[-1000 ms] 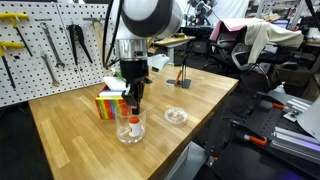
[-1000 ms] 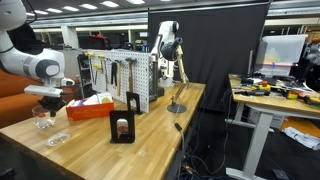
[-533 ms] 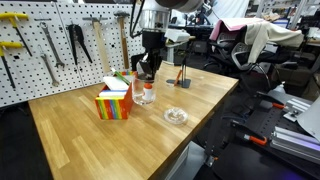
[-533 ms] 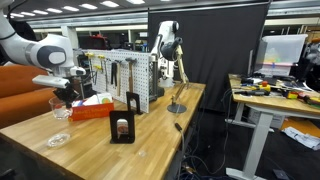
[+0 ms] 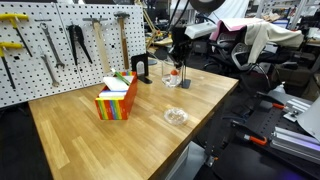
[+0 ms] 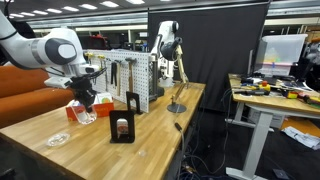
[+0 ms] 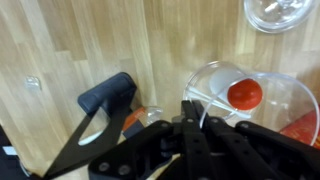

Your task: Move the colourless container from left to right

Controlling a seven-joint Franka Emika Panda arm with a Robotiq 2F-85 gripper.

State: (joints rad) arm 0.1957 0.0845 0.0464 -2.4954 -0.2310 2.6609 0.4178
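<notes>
The colourless container (image 5: 174, 77) is a small clear cup with an orange-red-capped white bottle inside. It hangs from my gripper (image 5: 177, 62) above the wooden table (image 5: 80, 140), near the far right part of the top. The gripper is shut on the cup's rim. In the wrist view the cup (image 7: 250, 90) with its red-capped white bottle lies just past the closed fingers (image 7: 190, 112). In an exterior view the cup (image 6: 86, 113) sits low under the gripper (image 6: 85, 98), partly in front of the striped box.
A multicoloured striped box (image 5: 117, 100) stands mid-table. A shallow clear dish (image 5: 175, 116) lies near the front edge and shows in the wrist view (image 7: 276, 12). A black stand (image 5: 141, 68) is by the pegboard (image 5: 50, 45). A lamp (image 6: 177, 75) stands further along.
My gripper has carried the cup up from the table in front of the striped box, past the box, and on to the right far side of the table.
</notes>
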